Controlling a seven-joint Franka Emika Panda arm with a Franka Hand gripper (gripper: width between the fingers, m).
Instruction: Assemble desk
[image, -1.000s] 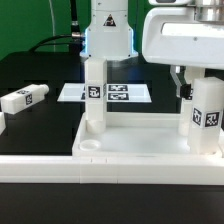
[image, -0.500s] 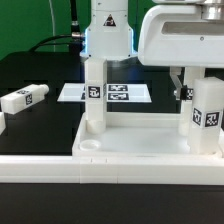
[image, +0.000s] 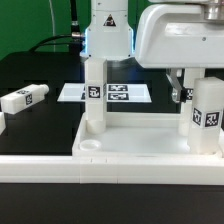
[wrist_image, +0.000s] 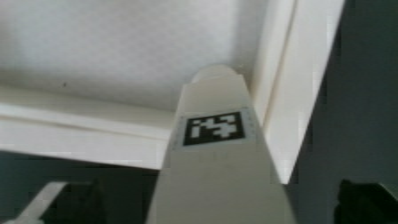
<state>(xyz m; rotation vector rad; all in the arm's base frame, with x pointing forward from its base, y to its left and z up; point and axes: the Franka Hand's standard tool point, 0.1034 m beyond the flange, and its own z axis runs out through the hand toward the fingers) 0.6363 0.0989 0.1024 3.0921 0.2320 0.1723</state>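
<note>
The desk top (image: 120, 150) lies rim-up at six o'clock in the exterior view. One leg (image: 95, 95) stands in its socket toward ten o'clock and a second leg (image: 207, 115) stands toward three o'clock. A third leg (image: 24, 98) lies loose on the black table (image: 40, 125) at nine o'clock. The marker board (image: 118, 92) lies flat behind, at twelve. The gripper (image: 180, 85) hangs beside the second leg's top with its jaws spread wide and holding nothing. It has drifted slightly toward nine o'clock since a second ago; the parts have not moved.
</note>
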